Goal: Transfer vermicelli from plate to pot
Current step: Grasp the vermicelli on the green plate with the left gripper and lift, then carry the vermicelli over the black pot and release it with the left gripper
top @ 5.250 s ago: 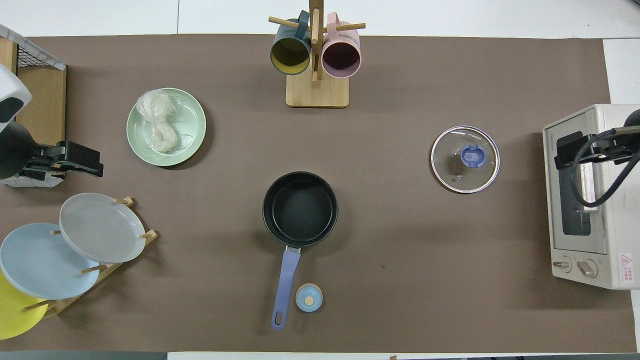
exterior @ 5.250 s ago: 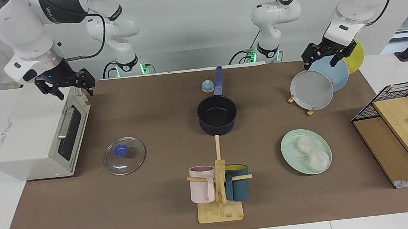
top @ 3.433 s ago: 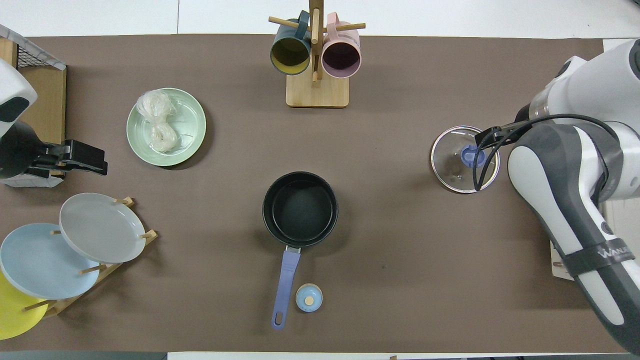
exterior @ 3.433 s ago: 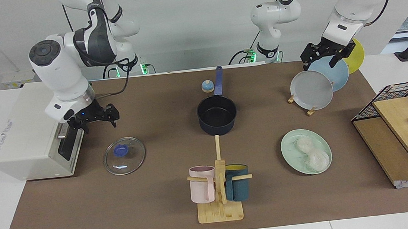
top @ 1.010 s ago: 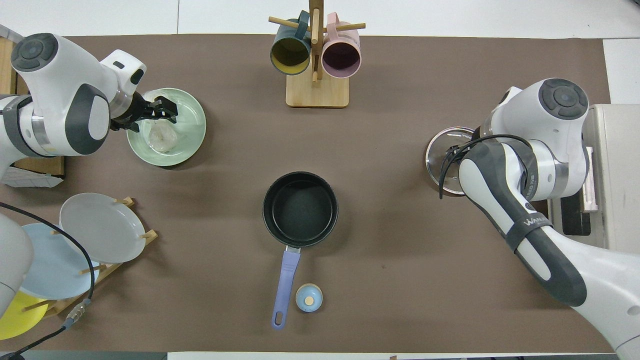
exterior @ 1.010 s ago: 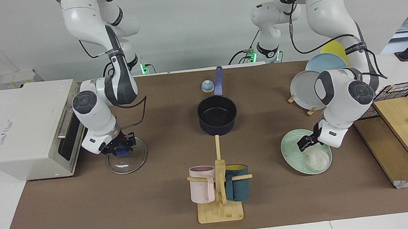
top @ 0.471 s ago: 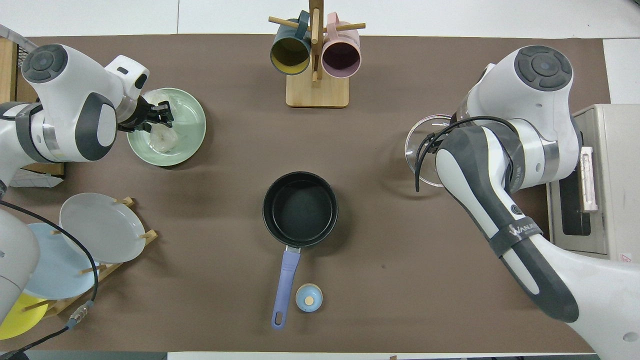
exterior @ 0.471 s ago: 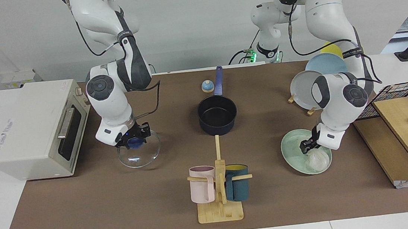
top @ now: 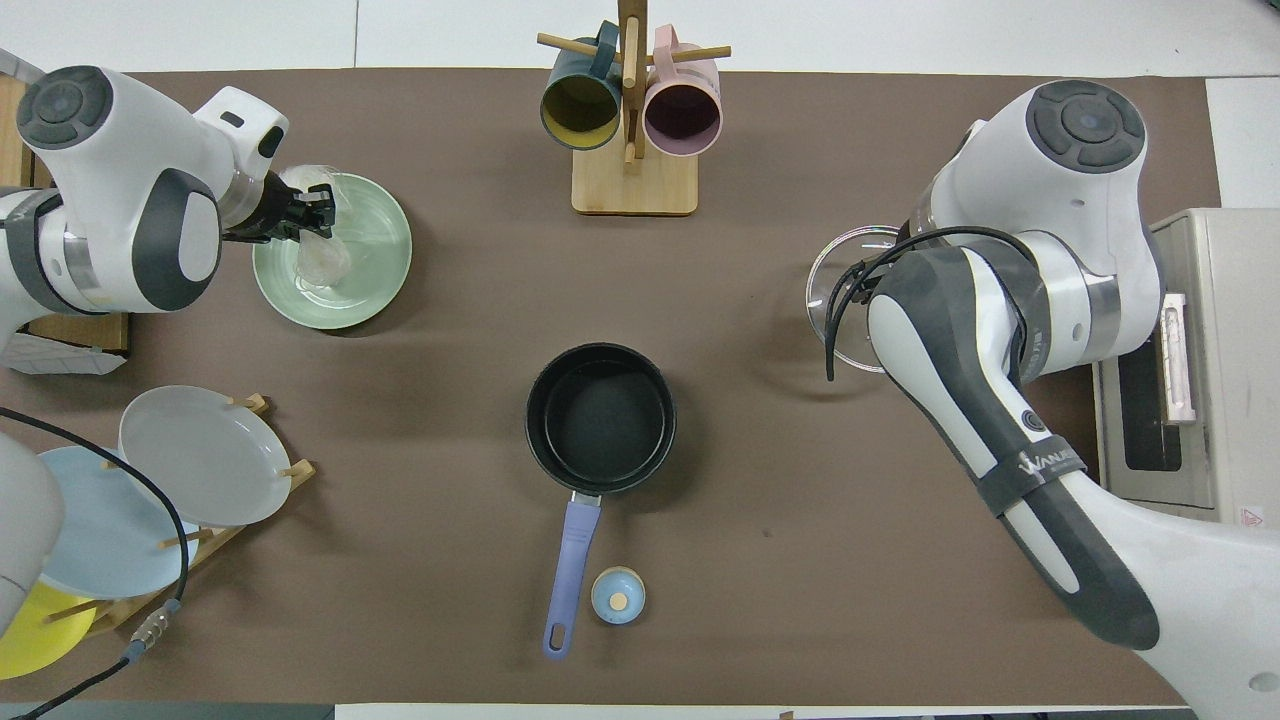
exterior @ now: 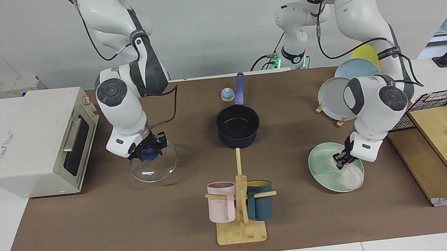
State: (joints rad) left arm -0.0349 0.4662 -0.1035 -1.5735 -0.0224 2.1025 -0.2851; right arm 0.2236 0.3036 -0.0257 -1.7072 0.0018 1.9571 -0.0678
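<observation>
Bright, even light falls from above in both views. Soft, short shadows lie on the brown mat [top: 760,480] beside the pot [top: 600,418] and under the arms. The glass lid [exterior: 154,163], held up by the right gripper [exterior: 150,149], carries small glints and drops a faint shadow below it. Both views are sharp, with no motion blur and little bending at the edges.

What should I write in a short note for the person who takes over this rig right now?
Left tool: shut on the vermicelli, over the mint-green plate.
Right tool: shut on the blue knob of the glass lid, holding it tilted above the mat beside the toaster oven.
Pot: mid-table, uncovered, empty.
Done: both grasps.
Left: carry the vermicelli into the pot; nothing is in it yet.
</observation>
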